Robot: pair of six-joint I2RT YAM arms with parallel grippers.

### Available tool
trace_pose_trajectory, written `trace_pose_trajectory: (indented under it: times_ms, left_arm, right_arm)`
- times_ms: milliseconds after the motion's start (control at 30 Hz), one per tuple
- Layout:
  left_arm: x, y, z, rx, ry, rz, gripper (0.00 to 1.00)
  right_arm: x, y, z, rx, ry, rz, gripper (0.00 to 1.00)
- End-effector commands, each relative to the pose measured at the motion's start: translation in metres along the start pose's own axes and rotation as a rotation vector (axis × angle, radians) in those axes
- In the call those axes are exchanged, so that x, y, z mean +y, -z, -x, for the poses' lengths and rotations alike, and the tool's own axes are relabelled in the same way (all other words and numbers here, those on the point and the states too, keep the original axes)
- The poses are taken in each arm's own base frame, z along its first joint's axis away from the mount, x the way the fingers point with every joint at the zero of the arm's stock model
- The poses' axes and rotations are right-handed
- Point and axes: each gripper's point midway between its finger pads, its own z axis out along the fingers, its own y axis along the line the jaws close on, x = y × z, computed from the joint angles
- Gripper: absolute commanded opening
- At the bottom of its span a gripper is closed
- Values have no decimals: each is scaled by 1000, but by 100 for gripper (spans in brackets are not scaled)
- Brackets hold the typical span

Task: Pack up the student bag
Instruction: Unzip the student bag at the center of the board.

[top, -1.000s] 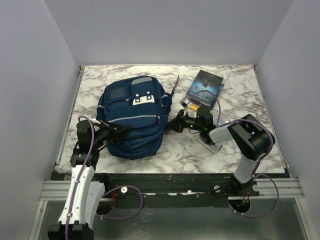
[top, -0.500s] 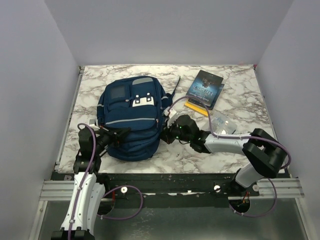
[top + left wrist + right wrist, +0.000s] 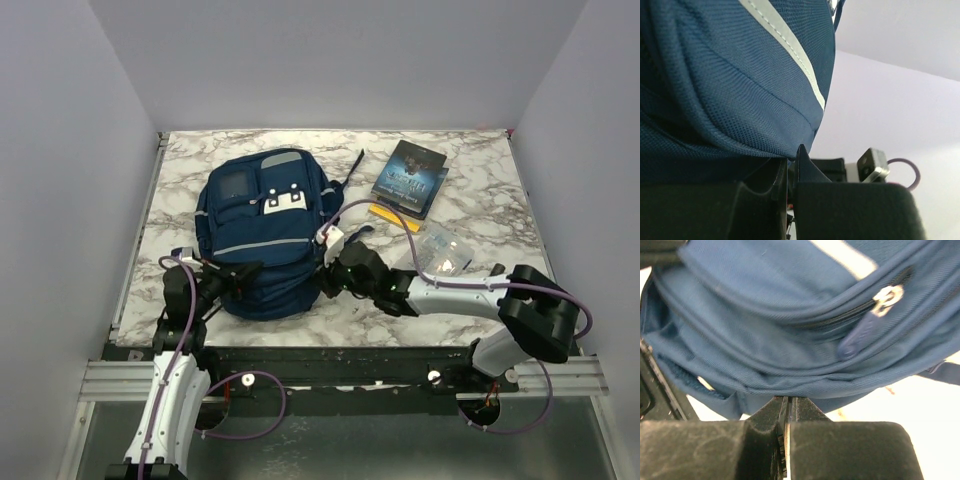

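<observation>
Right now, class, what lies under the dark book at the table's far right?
A yellow edge pokes out beneath the dark book. The rest is covered, so what it is cannot be told.

Robot lab booth: plain grey walls [image 3: 340, 60] around marble-topped table [image 3: 480, 170], aluminium rail [image 3: 560, 377].

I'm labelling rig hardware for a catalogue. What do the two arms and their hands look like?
Both arms have white link shells between chunky black joints. A purple cable loops along the left arm and the right arm. The left hand and right hand are matte black, with blocky fingers.
</observation>
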Motion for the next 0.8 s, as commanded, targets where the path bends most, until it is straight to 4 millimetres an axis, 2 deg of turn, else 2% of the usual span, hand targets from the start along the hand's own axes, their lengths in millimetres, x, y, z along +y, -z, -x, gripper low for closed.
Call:
trace_pose_trajectory:
  times_ms: [0,200,233,333,433,600,667,767]
  left_arm:
    - [-10,4,-1,-13,-98,-61,0]
    - [10,4,-33,135,-267,40,0]
    - [12,4,-38,169,-305,55,6]
    - [14,9,-45,244,-390,124,47]
    - [-2,14,-44,277,-531,154,64]
    - [-33,20,-38,268,-800,215,70]
    - [-42,17,-35,267,-918,240,71]
    - [-45,3,-36,330,-1110,287,74]
  right_arm:
    - [-43,-5,52,-109,12,-104,1]
    - [-65,-12,63,-106,33,-122,1]
    - [-68,-13,61,-101,36,-125,0]
    - [-75,-10,53,-81,35,-141,0]
    - [-80,-6,43,-80,19,-148,0]
    - [-81,1,34,-81,3,-137,0]
    - [-79,2,34,-87,0,-126,0]
    - [-82,5,36,-101,-12,-130,0]
